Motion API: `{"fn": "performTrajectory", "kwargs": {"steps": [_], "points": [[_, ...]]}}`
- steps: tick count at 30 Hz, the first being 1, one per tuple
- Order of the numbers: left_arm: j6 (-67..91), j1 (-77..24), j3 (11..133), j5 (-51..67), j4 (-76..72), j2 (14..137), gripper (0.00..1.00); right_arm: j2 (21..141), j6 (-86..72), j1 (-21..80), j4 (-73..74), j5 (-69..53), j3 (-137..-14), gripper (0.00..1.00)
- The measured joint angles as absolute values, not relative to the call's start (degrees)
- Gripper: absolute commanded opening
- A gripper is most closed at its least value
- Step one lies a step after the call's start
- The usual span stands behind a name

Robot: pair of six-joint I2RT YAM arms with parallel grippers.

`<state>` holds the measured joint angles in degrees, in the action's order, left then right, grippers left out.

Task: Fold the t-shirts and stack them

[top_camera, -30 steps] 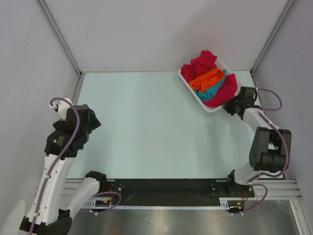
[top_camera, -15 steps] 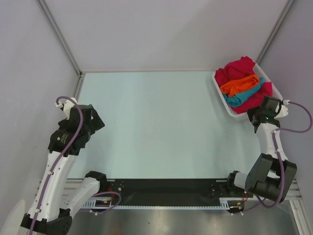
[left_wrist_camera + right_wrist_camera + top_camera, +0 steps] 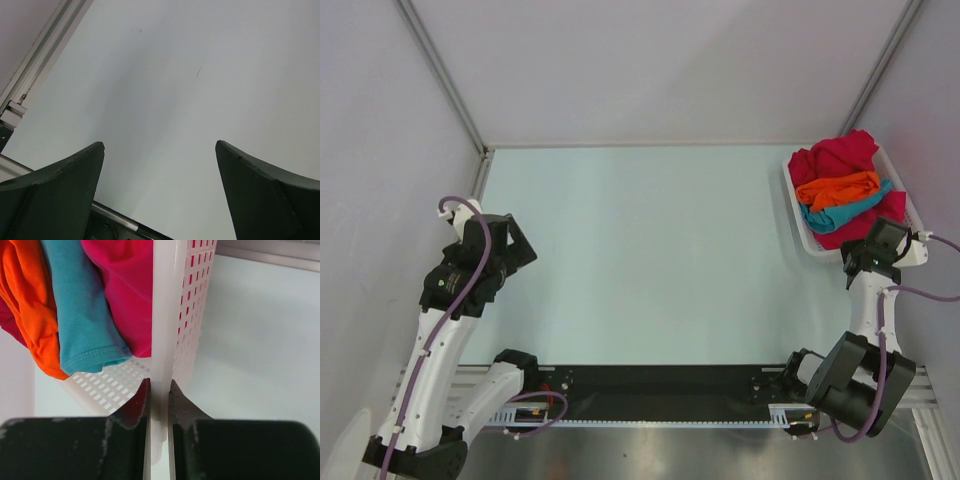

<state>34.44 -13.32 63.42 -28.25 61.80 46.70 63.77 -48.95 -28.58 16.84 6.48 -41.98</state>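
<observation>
a: where are the t-shirts [image 3: 840, 190]?
b: all three lie bunched in the white slatted basket [image 3: 800, 220], which sits at the far right corner of the table [image 3: 640, 250]. the crimson t-shirt [image 3: 835, 158] fills most of it. the orange t-shirt [image 3: 837, 188] lies across the middle, with the teal t-shirt [image 3: 842, 212] touching it on the near side. none of them is folded.
a: and the right gripper [image 3: 863, 257]?
b: it is at the basket's near end. in the wrist view its two fingers [image 3: 137, 400] are nearly together, pinching the basket's thin white rim between them. it grips plastic only. the teal hem hangs just left of the fingers, apart from them.
a: what about the left gripper [image 3: 516, 248]?
b: it hangs over the left side of the table, well apart from the basket. its jaws are spread wide with nothing between them, and its wrist camera looks down on the pale table surface.
</observation>
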Motion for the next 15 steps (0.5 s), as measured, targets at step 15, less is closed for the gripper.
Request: {"fn": "performTrajectory", "kwargs": {"steps": [15], "points": [[34.4, -13.3, 62.9, -28.3, 61.8, 45.7, 0.99, 69.4, -47.0, -28.9, 14.3, 0.3, -42.0, 0.27]]}}
